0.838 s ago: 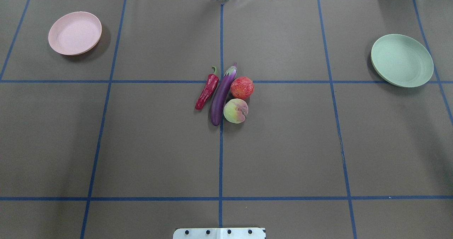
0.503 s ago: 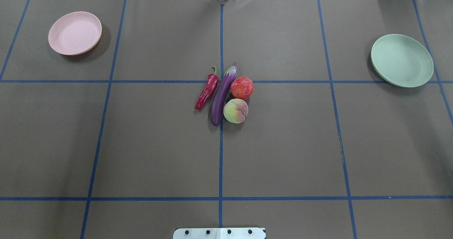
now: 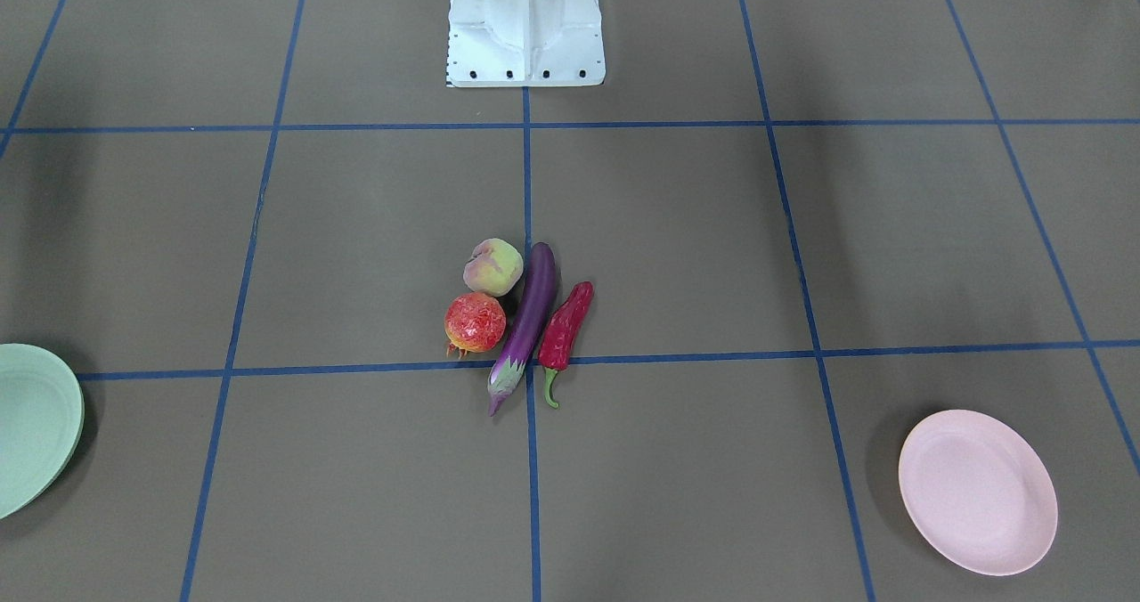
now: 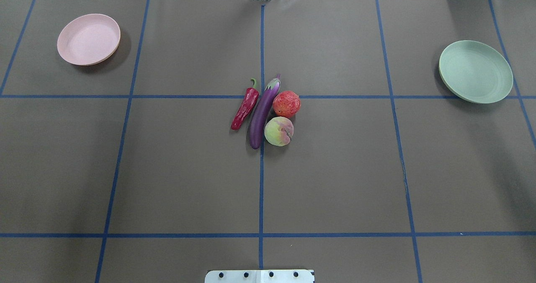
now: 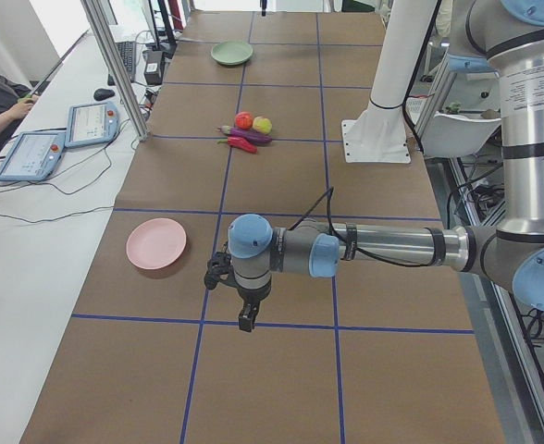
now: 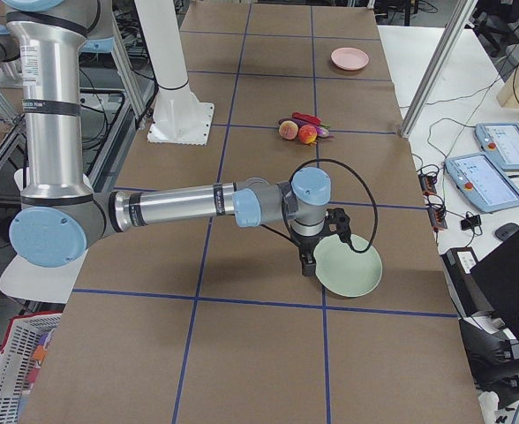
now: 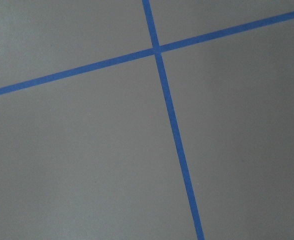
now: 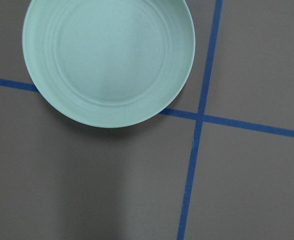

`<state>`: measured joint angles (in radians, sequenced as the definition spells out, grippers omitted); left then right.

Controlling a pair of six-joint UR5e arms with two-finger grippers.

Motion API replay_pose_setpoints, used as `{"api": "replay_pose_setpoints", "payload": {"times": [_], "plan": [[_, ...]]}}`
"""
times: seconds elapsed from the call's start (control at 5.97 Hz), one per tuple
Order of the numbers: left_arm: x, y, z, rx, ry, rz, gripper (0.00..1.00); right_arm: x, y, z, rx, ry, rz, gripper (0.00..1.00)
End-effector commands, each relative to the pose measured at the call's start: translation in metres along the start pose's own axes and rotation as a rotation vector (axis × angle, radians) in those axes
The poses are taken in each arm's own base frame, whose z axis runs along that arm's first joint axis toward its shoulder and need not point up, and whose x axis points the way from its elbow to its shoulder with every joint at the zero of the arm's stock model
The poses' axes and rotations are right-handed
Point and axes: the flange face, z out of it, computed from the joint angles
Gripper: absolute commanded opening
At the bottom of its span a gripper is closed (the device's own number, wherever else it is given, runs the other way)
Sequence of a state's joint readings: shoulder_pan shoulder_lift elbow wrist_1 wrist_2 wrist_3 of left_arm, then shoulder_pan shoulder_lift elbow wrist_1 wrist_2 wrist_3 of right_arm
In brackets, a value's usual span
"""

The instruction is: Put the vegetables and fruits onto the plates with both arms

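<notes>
Eggplant (image 4: 262, 114) glossy, smooth; chili (image 4: 245, 109) wrinkled, shiny; both plates (image 4: 88, 39) (image 4: 475, 71) matte – bench (image 4: 188, 170) brown, matte, taped blue.

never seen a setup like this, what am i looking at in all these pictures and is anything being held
This is a robot with two jointed arms, at a brown table marked with blue tape. Two pictures look down on the table, one from behind the robot, one facing it. Two look along it from the ends: one shows the left arm near the pink plate, the other the right arm by the green plate. The last two come from wrist cameras: the left sees only table, the right the green plate. In the middle lie a chili, an eggplant, a pomegranate and a peach, bunched together. Nothing is held, and nothing lies on either plate. The left gripper and right gripper are open.
</notes>
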<state>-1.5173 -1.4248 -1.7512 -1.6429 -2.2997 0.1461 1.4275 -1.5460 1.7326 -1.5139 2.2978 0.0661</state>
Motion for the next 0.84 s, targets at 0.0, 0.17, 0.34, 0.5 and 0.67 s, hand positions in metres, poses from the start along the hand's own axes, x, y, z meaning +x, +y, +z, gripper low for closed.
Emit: {"api": "replay_pose_setpoints", "payload": {"times": [0.0,0.17,0.34,0.5,0.67], "plan": [[0.007,-0.022,-0.012,0.046,-0.010,0.040,1.00,-0.063,-0.040,0.011,0.010,-0.026,-0.106,1.00],[0.017,-0.047,-0.027,0.112,-0.020,0.099,1.00,-0.086,-0.058,0.003,0.029,-0.040,-0.085,1.00],[0.018,-0.074,-0.031,0.171,-0.026,0.153,1.00,-0.133,-0.070,0.005,0.031,-0.072,-0.078,1.00],[0.015,-0.083,-0.024,0.165,-0.015,0.154,1.00,-0.208,-0.091,0.006,0.029,-0.115,0.006,1.00],[0.015,-0.084,-0.023,0.164,-0.015,0.156,1.00,-0.283,-0.108,0.007,0.022,-0.154,0.089,1.00]]}}
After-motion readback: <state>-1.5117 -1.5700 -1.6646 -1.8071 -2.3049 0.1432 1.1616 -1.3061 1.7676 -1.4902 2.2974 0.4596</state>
